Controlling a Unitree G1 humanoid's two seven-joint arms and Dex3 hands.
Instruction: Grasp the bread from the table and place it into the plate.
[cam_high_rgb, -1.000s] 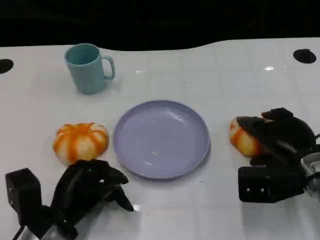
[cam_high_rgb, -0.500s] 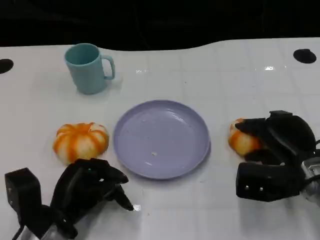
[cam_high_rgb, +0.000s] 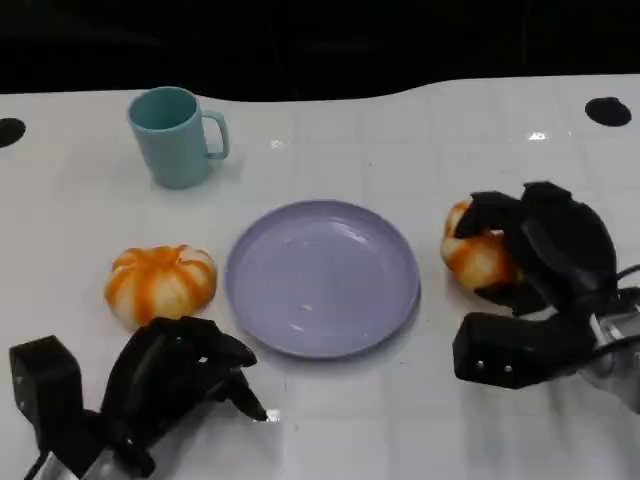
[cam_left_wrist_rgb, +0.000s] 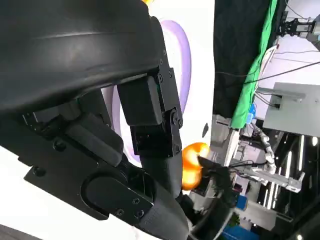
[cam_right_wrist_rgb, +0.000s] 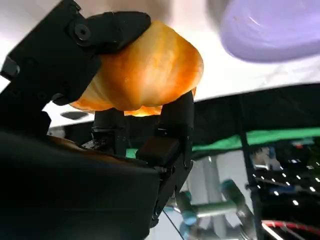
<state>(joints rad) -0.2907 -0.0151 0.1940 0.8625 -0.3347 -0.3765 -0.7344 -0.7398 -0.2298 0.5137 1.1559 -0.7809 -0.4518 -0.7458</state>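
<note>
The bread (cam_high_rgb: 474, 258), an orange-and-white glazed roll, sat at the right of the head view, just beside the right edge of the plate (cam_high_rgb: 322, 277) and outside it. The right hand (cam_high_rgb: 545, 250) held it. Black fingers (cam_high_rgb: 488, 212) wrapped over its top and far side, and the right wrist view showed the bread (cam_right_wrist_rgb: 145, 72) clamped between a digit above and others below. Whether the roll rested on the counter (cam_high_rgb: 420, 140) or was clear of it could not be told from the head view.

The plate was lavender, round and shallow, and lay at the middle of the white counter with a small crumb on its floor. Part of its rim (cam_right_wrist_rgb: 272, 27) appeared in the right wrist view, near the held bread but apart from it.

A second orange-and-white roll (cam_high_rgb: 161, 283) lay on the counter just left of the plate, not touching it. The left hand (cam_high_rgb: 178, 375) hovered above the counter just near of that roll, apart from it. Its fingers were curled inward and held nothing. The left wrist view showed the same hand's black shell (cam_left_wrist_rgb: 90, 100) and, past it, the plate's rim (cam_left_wrist_rgb: 182, 75) and the held bread (cam_left_wrist_rgb: 192, 162).

A teal mug (cam_high_rgb: 172, 135) stood upright at the far left of the counter, handle toward the right, well apart from the plate and both rolls.
</note>
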